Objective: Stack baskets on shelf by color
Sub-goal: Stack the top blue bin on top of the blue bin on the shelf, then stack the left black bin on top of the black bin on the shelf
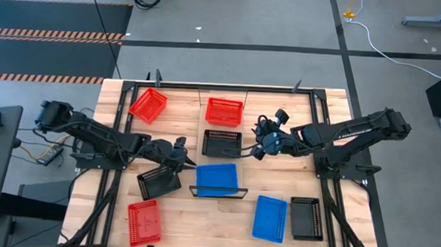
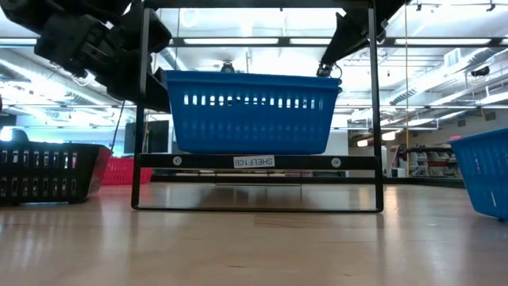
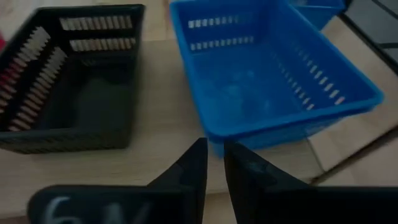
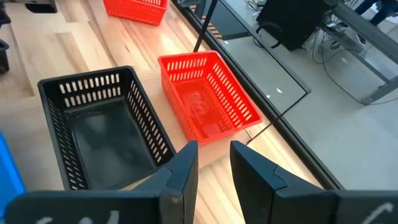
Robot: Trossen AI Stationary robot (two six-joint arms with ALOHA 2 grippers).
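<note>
High view: a planked wooden table (image 1: 186, 133) fills the middle of the frame. At its centre a blue basket (image 1: 217, 178) sits on the shelf (image 1: 218, 193), a black-framed board. The left gripper (image 1: 189, 161) reaches in from the left, just beside the blue basket's upper left corner, with a tilted black basket (image 1: 158, 182) below it. The right gripper (image 1: 254, 149) comes from the right, near a second black basket (image 1: 222, 143). Two red baskets (image 1: 147, 104) lie along the upper edge, a third at lower left. Another blue basket (image 1: 269, 217) and a third black basket (image 1: 306, 218) lie at lower right.

Low view: the blue basket (image 2: 251, 111) rests on the shelf's frame (image 2: 255, 161) at frame centre, dark arm parts above it.

Left wrist view: the left gripper's fingers (image 3: 194, 167) stand slightly parted with a narrow gap, grasping nothing, just short of the blue basket's (image 3: 267, 74) rim. A black basket (image 3: 71, 81) lies in the left half.

Right wrist view: the right gripper's fingers (image 4: 186, 163) are apart, released, holding nothing, above a black basket (image 4: 99, 127) and a red basket (image 4: 205, 93).
</note>
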